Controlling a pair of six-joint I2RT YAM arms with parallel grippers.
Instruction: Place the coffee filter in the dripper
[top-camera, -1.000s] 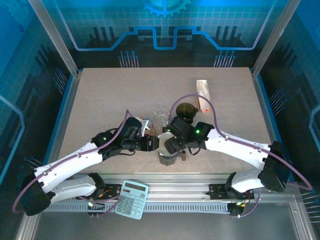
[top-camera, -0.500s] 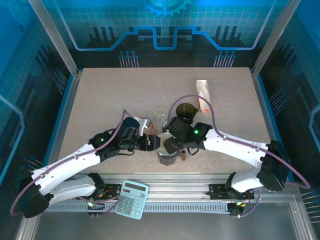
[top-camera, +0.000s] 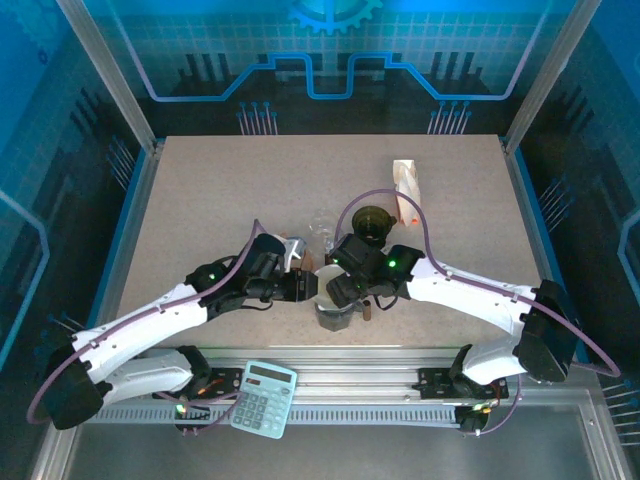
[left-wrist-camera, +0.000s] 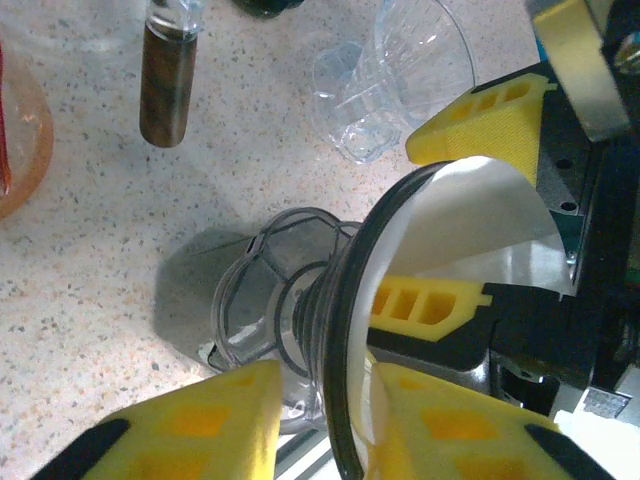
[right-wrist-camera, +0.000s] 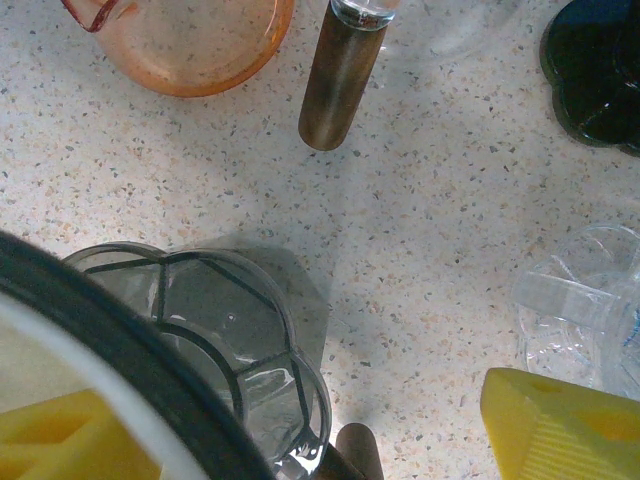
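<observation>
Left gripper (left-wrist-camera: 325, 400) closes on the dripper (left-wrist-camera: 255, 310) rim, right gripper (left-wrist-camera: 400, 225) gapes wide astride the filter (left-wrist-camera: 480, 230), which may spring out crooked once that gripper withdraws

On the table (top-camera: 200, 200) there are one smoky dripper (left-wrist-camera: 265, 310), one white coffee filter (left-wrist-camera: 480, 215), one clear glass vessel (left-wrist-camera: 400, 80), one dark green cup (top-camera: 372, 222), one orange measuring cup (right-wrist-camera: 185, 40) and one brown tube (right-wrist-camera: 338, 75), plus one brown rounded end (right-wrist-camera: 347, 445) that may be a second tube. One white packet (top-camera: 406, 188) lies far right, and one calculator (top-camera: 263, 398) sits near left. The arms number two: the left arm (top-camera: 150, 325) and the right arm (top-camera: 470, 295).
</observation>
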